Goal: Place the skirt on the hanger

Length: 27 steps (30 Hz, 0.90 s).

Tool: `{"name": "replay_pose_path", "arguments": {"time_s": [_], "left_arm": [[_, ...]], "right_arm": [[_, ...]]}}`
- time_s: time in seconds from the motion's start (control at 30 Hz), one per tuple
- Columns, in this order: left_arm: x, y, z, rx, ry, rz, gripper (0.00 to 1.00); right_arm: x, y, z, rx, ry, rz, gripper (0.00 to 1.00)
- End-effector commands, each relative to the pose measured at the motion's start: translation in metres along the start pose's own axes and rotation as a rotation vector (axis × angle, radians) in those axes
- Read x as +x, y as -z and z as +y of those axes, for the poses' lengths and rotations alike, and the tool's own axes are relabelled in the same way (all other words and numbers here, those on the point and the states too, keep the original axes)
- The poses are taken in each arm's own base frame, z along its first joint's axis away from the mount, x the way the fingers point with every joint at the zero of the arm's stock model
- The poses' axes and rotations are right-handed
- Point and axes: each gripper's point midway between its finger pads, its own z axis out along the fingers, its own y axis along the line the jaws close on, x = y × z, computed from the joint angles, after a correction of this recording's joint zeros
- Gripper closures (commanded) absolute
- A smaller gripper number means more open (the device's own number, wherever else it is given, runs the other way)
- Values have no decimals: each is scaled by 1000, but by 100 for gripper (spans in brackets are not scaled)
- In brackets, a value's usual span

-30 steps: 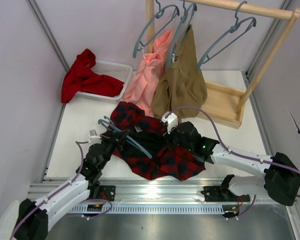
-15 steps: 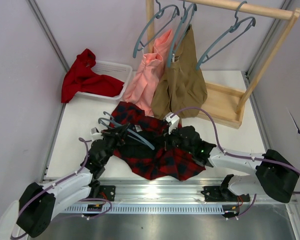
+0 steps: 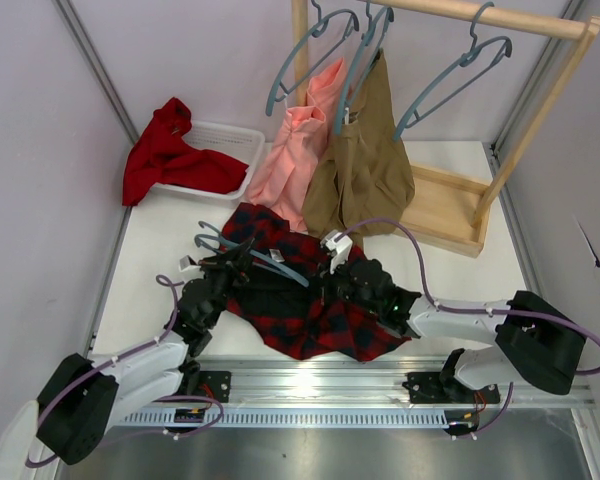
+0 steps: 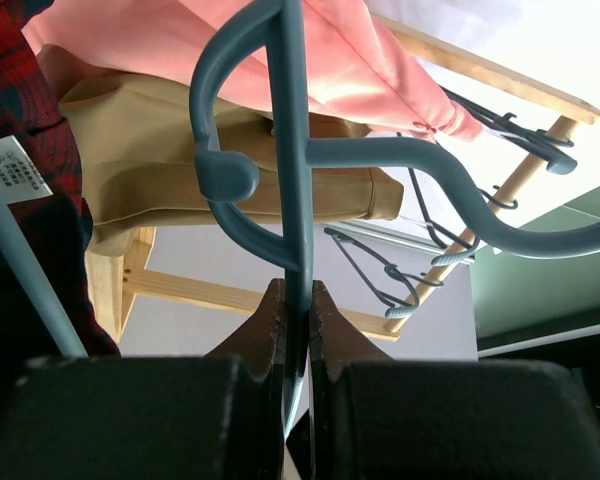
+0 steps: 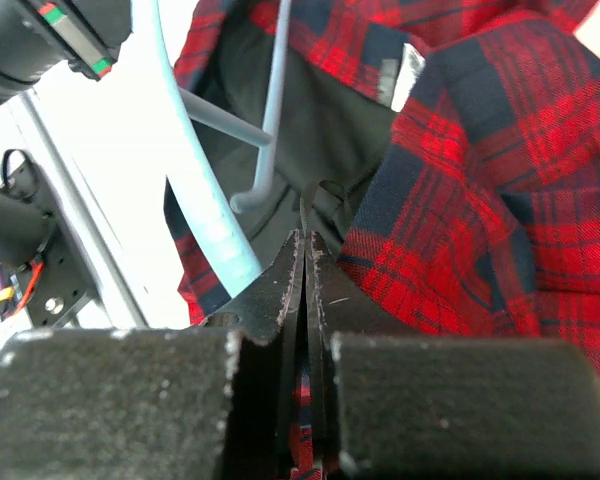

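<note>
Both clamped: left claw [image 4: 292, 292] on hanger [image 4: 291, 130], lifted slightly since; right claw [image 5: 302, 242] pinching skirt [image 5: 500, 180].

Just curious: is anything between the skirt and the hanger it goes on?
Nothing visible. The left gripper holds the hanger over the skirt, and the right gripper pinches the skirt beside it.

left gripper [image 4: 296, 290] clamped on hanger [image 4: 292, 150] bar; pink garment [image 4: 350, 60], tan garment [image 4: 150, 140] hung behind; skirt [image 4: 10, 90] at left edge.
</note>
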Motion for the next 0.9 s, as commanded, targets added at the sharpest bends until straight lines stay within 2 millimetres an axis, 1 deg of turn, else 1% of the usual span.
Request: {"name": "replay_pose_path", "arguments": {"time_s": [0.0, 0.07, 0.1, 0.13, 0.17, 0.2, 0.23, 0.3, 0.33, 0.4, 0.43, 0.5, 0.53, 0.6, 0.63, 0.7, 0.87], "left_arm": [[-11, -5, 1, -11, 91, -55, 100], [-14, -5, 3, -16, 110, -69, 100], [-16, -6, 3, -14, 120, -77, 100], [-19, -6, 2, -7, 130, -92, 100], [-22, -7, 5, -8, 144, -104, 100], [-22, -7, 0, 14, 161, -105, 100], [-25, -7, -1, 23, 174, -115, 100], [-24, -9, -2, 21, 176, -118, 100], [-24, -10, 0, 12, 174, -117, 100], [-23, -13, 3, -6, 162, -120, 100], [-25, -13, 2, -3, 168, -131, 100], [-30, -13, 4, 3, 190, -153, 100], [-34, -13, 2, 16, 213, -164, 100], [-40, -14, -1, 34, 224, -174, 100], [-39, -14, -7, 55, 232, -167, 100], [-41, -14, -7, 53, 236, -168, 100], [-42, -15, -12, 67, 238, -171, 100]], "right_arm": [[-26, 3, 2, 37, -3, -136, 100], [-28, 6, -2, 76, -5, -168, 100], [-26, 7, 2, 76, 6, -170, 100], [-27, 7, 0, 106, 11, -182, 100], [-22, 6, 1, 116, 18, -174, 100], [-17, 5, 6, 114, 28, -165, 100], [-17, 5, 5, 136, 29, -174, 100], [-10, 5, 4, 153, 32, -170, 100], [-12, 5, 8, 161, 34, -190, 100], [-11, 6, 8, 185, 39, -207, 100], [-13, 8, 12, 196, 50, -226, 100], [-8, 8, 10, 232, 58, -230, 100], [-3, 9, 14, 231, 63, -221, 100], [7, 10, 9, 265, 61, -207, 100], [11, 10, 10, 266, 53, -201, 100], [18, 11, 7, 275, 49, -195, 100], [23, 12, 5, 284, 47, -185, 100]]}}
